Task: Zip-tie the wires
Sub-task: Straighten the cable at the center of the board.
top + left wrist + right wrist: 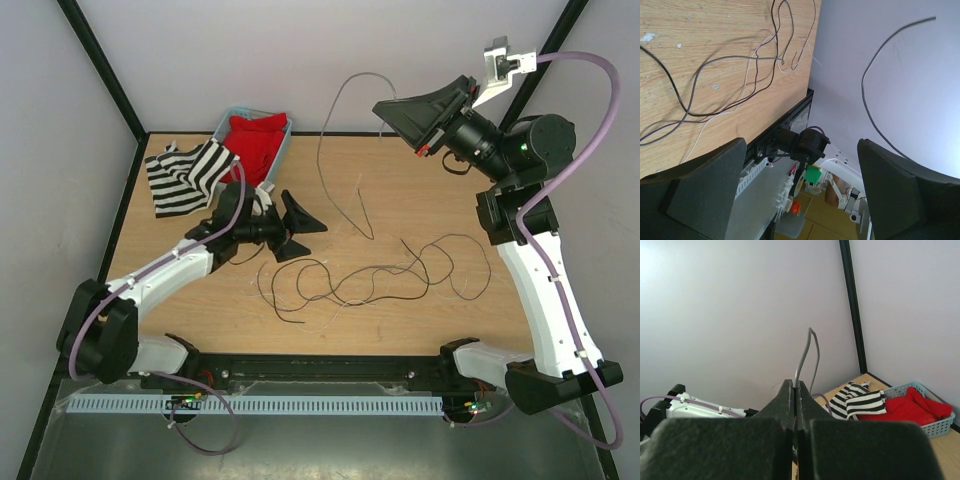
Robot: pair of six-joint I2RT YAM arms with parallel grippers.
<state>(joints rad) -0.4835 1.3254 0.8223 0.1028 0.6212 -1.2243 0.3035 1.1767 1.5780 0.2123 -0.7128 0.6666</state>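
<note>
right claw (pixel 383 108) clamped tight on one grey wire (pixel 320 150), table's 1 o'clock. left claw (pixel 305 238) gaped wide, empty; other wires (pixel 370 278) loose at its 4 o'clock.

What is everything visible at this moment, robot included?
table: one, light wood, under everything
wires: several, mostly black with a few pale, looped loosely across the table's middle
lifted wire: one, dark grey, arcing through the air from the right end effector toward the table
basket: one, light blue, far left corner
red cloth: one, red, in the basket
striped cloth: one, black and white, against the basket's left side
left end effector: one, black, open and holding nothing, over the table's left part
right end effector: one, black, shut on the lifted wire, raised far right
</note>
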